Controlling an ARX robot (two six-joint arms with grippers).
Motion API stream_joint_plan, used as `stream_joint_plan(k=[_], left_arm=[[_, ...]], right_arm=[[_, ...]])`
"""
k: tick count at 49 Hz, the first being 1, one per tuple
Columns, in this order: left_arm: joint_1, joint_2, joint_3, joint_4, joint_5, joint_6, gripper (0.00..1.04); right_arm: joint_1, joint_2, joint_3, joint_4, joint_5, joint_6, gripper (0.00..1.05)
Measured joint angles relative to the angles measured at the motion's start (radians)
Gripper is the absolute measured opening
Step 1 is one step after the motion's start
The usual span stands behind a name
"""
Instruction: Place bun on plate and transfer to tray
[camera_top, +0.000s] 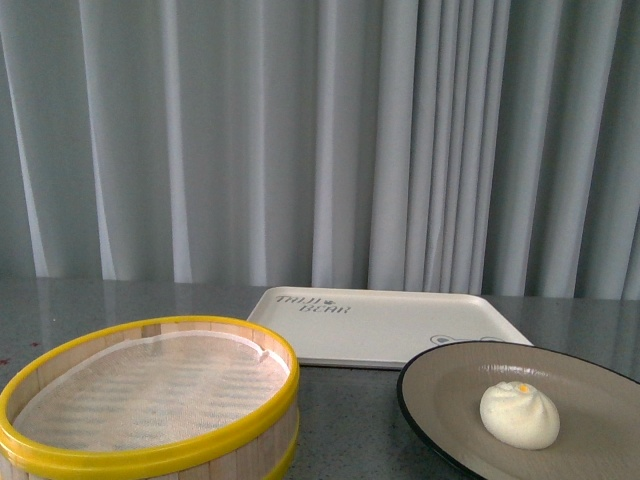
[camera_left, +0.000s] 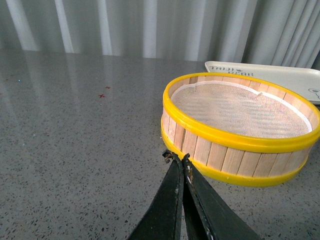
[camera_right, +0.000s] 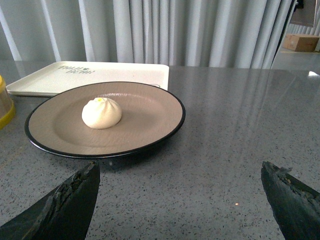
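Flagging spill risk: bun (camera_top: 520, 415) loose on plate (camera_top: 600, 395), move to tray (camera_top: 400, 325) not yet done

Bun sat upright on the plate, a bit off-centre, with nothing pinning it. Plate rested on the table (camera_right: 240, 125), and the tray lay just behind its far rim. Couldn't tell if the two touched.

Right gripper (camera_right: 180, 167) was spread wide and held nothing. It hung low on the plate's near side, clear of the rim. Left gripper (camera_left: 179, 159) was pinched closed on nothing, next to the wall of the steamer basket (camera_left: 235, 140), which stood to the plate's left.

Risks, my read:
- Plate was shallow with a low rim, so any tilt in the lift would likely roll the bun off.
- A one-sided rim pinch on a wide plate meant a long lever. The plate could sag or slip from the jaws.
- Rim sat low to the table. Fingers could skid over it and shove the plate into the tray instead of gripping.
- Tray had a raised lip, so dragging rather than lifting would catch on it.
- Basket was close to the plate, and a swing that way could clip it.
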Motion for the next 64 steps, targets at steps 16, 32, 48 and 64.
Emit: stream_joint_plan(k=[16,32,48,64], left_arm=[[0.0,-0.087,0.0,-0.087,0.0,0.0,0.04],[0.0,-0.262,0.0,-0.269,0.003,0.0,0.04],[0.0,-0.262,0.0,-0.269,0.003,0.0,0.67],[0.0,-0.262,0.0,-0.269,0.003,0.003,0.98]], right_arm=[[0.0,0.0,0.0,0.0,0.0,0.0,0.96],[0.0,0.0,0.0,0.0,0.0,0.0,0.96],[0.0,0.0,0.0,0.0,0.0,0.0,0.96],[0.0,0.0,0.0,0.0,0.0,0.0,0.96]])
